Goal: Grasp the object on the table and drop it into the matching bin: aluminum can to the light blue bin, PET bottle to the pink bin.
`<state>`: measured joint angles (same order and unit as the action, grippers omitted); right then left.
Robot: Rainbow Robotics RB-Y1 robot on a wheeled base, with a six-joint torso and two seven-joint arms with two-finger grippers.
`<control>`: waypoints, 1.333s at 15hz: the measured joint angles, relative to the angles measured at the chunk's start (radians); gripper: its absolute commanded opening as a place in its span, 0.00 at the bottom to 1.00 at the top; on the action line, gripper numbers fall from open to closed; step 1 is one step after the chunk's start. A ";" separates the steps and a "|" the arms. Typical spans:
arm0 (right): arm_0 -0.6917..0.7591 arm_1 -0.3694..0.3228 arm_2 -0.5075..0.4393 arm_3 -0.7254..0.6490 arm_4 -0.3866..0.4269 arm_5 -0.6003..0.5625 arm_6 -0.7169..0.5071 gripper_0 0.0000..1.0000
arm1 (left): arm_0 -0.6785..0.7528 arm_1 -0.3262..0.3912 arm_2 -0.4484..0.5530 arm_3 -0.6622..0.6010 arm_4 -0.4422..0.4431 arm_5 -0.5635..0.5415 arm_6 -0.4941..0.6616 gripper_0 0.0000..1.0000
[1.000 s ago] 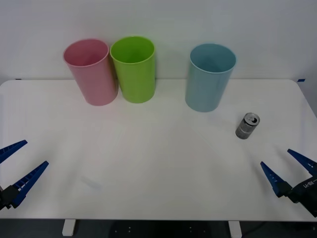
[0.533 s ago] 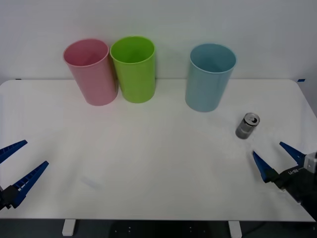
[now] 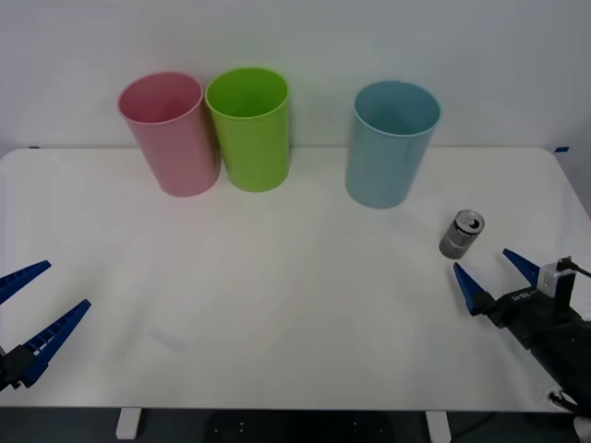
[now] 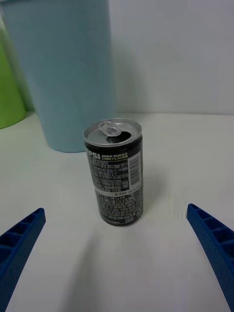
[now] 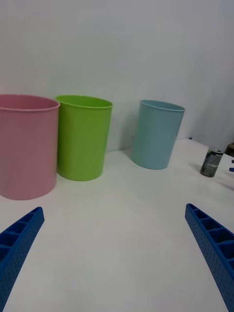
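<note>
- Across the whole scene: the table (image 3: 277, 305), wide, white, rounded corners.
- Far edge of it, three tall cup-shaped bins in a row: the pink bin (image 3: 169, 134) far left, lime green bin (image 3: 249, 127) just beside it on its right, the light blue bin (image 3: 391, 143) apart from those two, further right.
- Near right: right gripper (image 3: 493, 272), blue ribbed fingers spread wide, pointing at the can from just short of it, not touching.
- Near left: left gripper (image 3: 26, 318), fingers also spread, parked at the table's near-left edge, well apart from everything.
- Right side, nearer than the light blue bin: aluminum can (image 3: 461, 233), upright, standing free on the table. Right wrist view has the can (image 4: 114, 173) centred between the fingers, light blue bin right behind it.
- Handling, my read: small can with an open top, likely empty, so light and easy to tip or dent. Smooth wall, could slip. Take it mid-body, one finger each side, moderate squeeze.
- Writing: dark label, "PSI" visible plus "ZERO SUGAR LIME FLAVOR", so probably Pepsi. Fine print below not legible.
</note>
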<state>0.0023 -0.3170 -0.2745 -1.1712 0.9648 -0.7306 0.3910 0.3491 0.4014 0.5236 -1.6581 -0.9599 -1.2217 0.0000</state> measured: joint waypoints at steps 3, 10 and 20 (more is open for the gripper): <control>-0.046 0.012 0.000 0.039 0.015 0.025 0.013 1.00 | 0.000 0.000 0.000 0.000 0.000 0.000 0.000 1.00; -0.102 0.045 0.029 0.042 0.040 0.136 0.035 1.00 | 0.000 0.000 0.000 0.000 0.000 0.000 0.000 1.00; -0.164 0.047 0.132 0.042 0.031 0.315 0.042 1.00 | 0.000 0.000 0.000 0.000 0.000 0.000 0.000 1.00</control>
<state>-0.1622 -0.2696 -0.1428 -1.1288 0.9961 -0.4154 0.4326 0.3491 0.4014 0.5236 -1.6581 -0.9599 -1.2217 0.0000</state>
